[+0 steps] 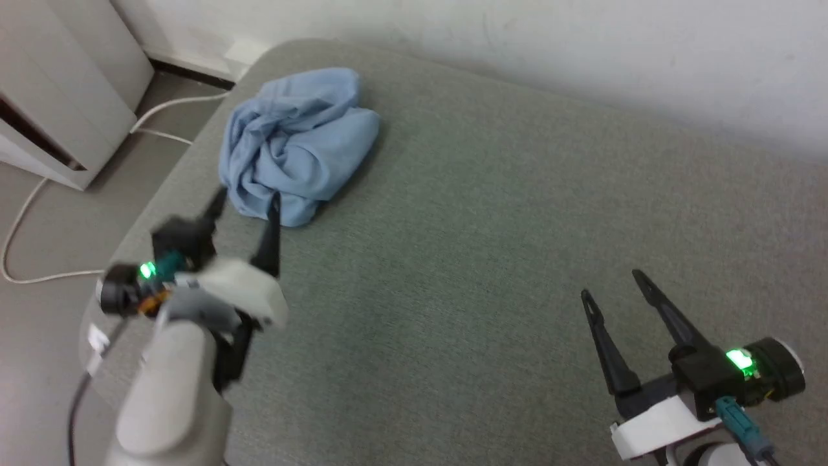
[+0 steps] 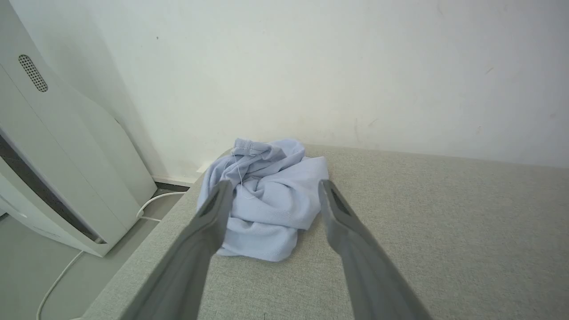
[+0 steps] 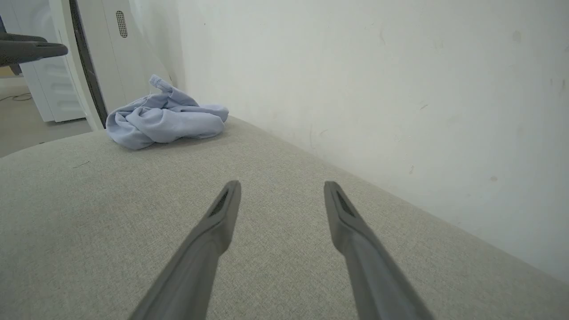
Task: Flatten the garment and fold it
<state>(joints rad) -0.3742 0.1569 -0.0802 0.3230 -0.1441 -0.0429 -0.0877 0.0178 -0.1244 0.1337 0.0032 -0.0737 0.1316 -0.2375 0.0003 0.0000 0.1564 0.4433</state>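
The garment [image 1: 294,145] is a light blue crumpled heap at the far left corner of the grey cushioned surface [image 1: 485,259]. In the left wrist view the garment [image 2: 266,200] lies bunched, with a hem at its top. My left gripper [image 1: 249,200] is open just short of the heap's near edge, its fingertips framing the cloth without touching it; the same left gripper [image 2: 275,184] holds nothing. My right gripper [image 1: 611,285] is open at the lower right, far from the heap. In the right wrist view the right gripper [image 3: 282,184] is over bare fabric and the garment [image 3: 164,120] lies far ahead.
A white wall [image 1: 582,45] runs along the far edge of the surface. A pale appliance [image 1: 58,90] stands on the floor at the left, with a white cable [image 1: 26,220] trailing beside the surface's left edge. The left gripper's finger [image 3: 31,49] shows at the upper left.
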